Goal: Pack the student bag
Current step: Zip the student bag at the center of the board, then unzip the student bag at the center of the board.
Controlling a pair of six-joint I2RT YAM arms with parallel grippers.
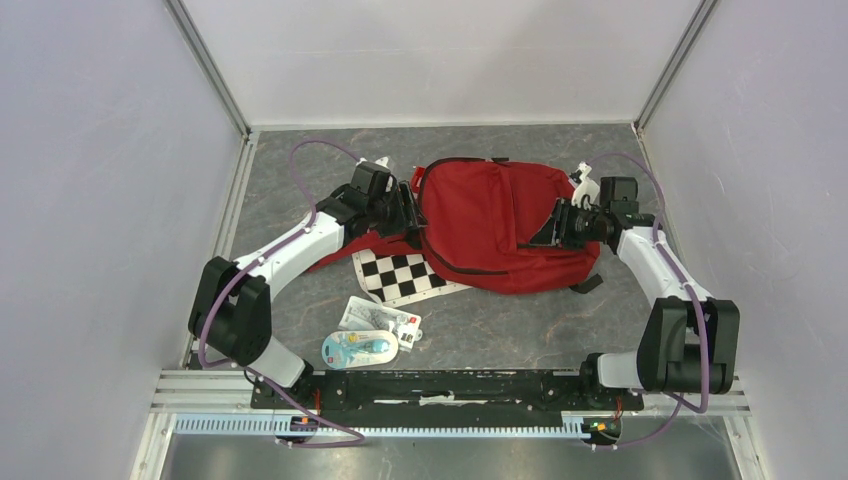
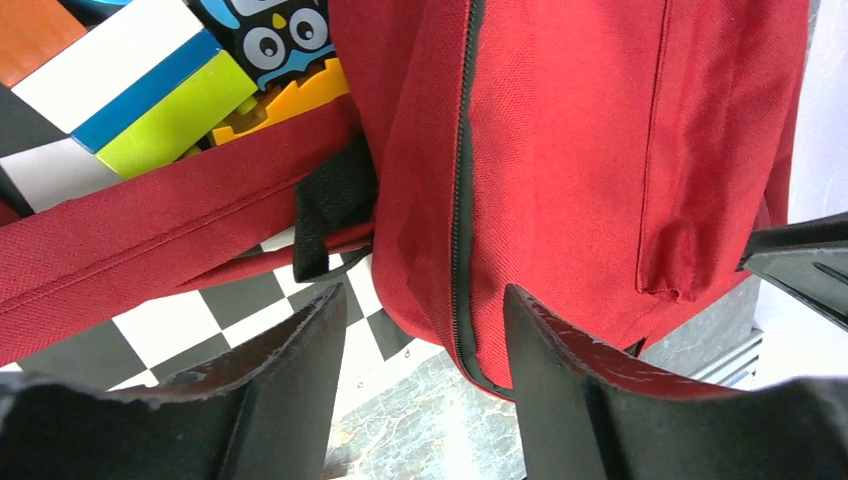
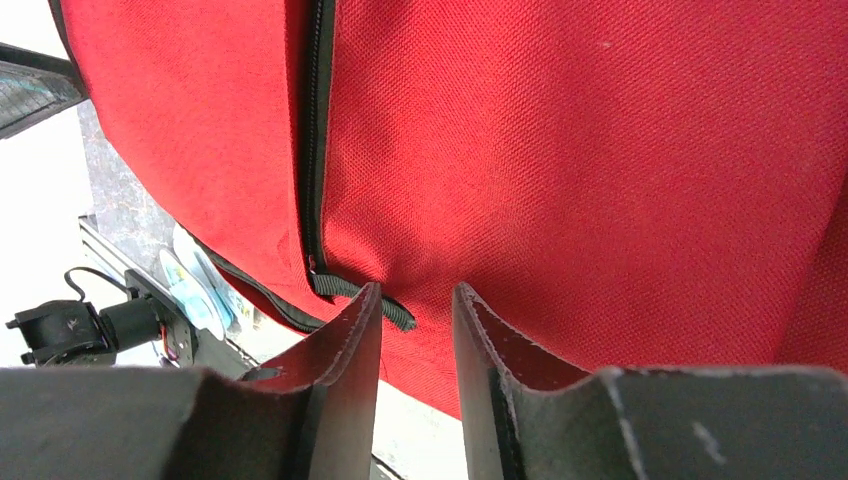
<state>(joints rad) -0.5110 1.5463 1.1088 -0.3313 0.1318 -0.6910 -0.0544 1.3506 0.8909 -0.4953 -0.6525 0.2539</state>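
Observation:
The student bag (image 1: pixel 500 225), a red backpack with black zippers, lies flat mid-table. My left gripper (image 1: pixel 408 215) is at its left edge, open. In the left wrist view (image 2: pixel 425 300) its fingers stand either side of the bag's zippered edge (image 2: pixel 462 250) without clamping it. My right gripper (image 1: pixel 548 232) is over the bag's right part. In the right wrist view (image 3: pixel 418 295) its fingers stand a narrow gap apart against the red fabric (image 3: pixel 600 180). The end of a black zipper pull (image 3: pixel 350 288) lies at the left fingertip, unclamped.
A checkerboard sheet (image 1: pixel 400 275) lies partly under the bag's left side, with a red strap (image 2: pixel 150 250) and a colourful owl-print box (image 2: pixel 150 90) on it. Two packaged items (image 1: pixel 360 348) lie near the front rail. Walls enclose the table on three sides.

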